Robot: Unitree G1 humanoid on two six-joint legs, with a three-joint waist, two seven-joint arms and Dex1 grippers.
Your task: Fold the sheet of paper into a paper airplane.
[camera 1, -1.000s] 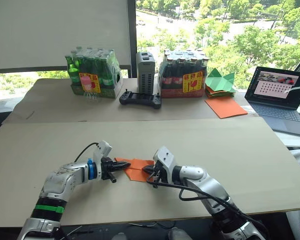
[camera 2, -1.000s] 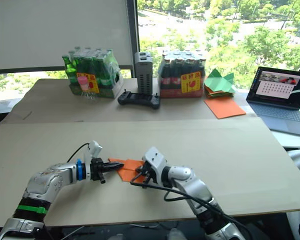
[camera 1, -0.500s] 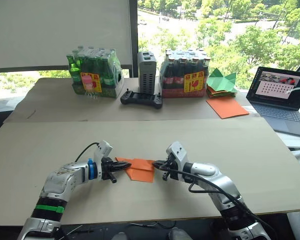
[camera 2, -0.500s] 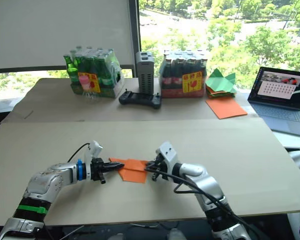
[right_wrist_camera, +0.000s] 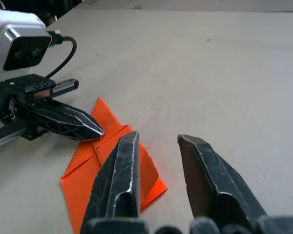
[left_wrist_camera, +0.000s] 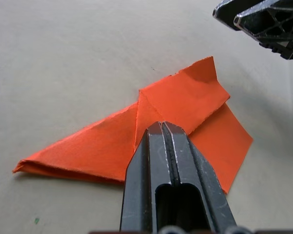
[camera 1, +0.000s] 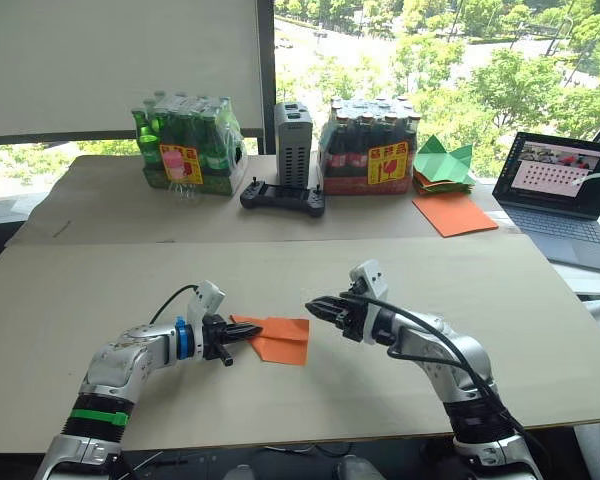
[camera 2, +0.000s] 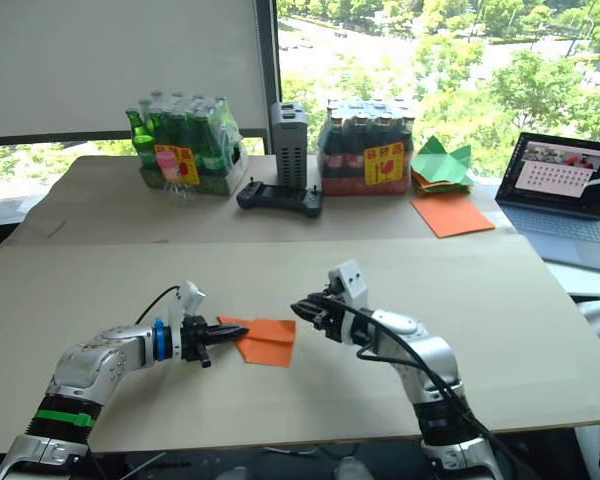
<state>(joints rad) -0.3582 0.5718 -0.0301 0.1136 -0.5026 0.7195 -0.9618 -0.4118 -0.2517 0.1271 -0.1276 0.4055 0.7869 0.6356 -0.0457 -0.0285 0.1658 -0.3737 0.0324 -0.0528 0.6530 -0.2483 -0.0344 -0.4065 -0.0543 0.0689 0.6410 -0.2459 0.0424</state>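
Observation:
The sheet of paper [camera 1: 285, 340] lies on the near table as a bright orange folded wedge with layered flaps, its point toward my left arm. My left gripper [camera 1: 252, 335] is shut, and its tip rests on top of the paper [left_wrist_camera: 185, 97] near the pointed end. My right gripper [camera 1: 313, 307] hangs open just right of the paper and slightly above the table, with nothing between its fingers [right_wrist_camera: 122, 161]. In the right wrist view the paper [right_wrist_camera: 88, 170] lies below and beyond those fingers, with the left gripper [right_wrist_camera: 95, 131] on its far corner.
On the far table stand a pack of green bottles [camera 1: 185, 145], a grey box [camera 1: 291, 145], a pack of dark bottles [camera 1: 365, 150] and a black controller [camera 1: 282, 198]. Green paper shapes [camera 1: 440, 165], a smooth orange sheet [camera 1: 453, 214] and a laptop [camera 1: 560, 190] sit at the right.
My right gripper has drawn back to the right off the paper and risen a little, and it now stands open. The left gripper and the paper have stayed put.

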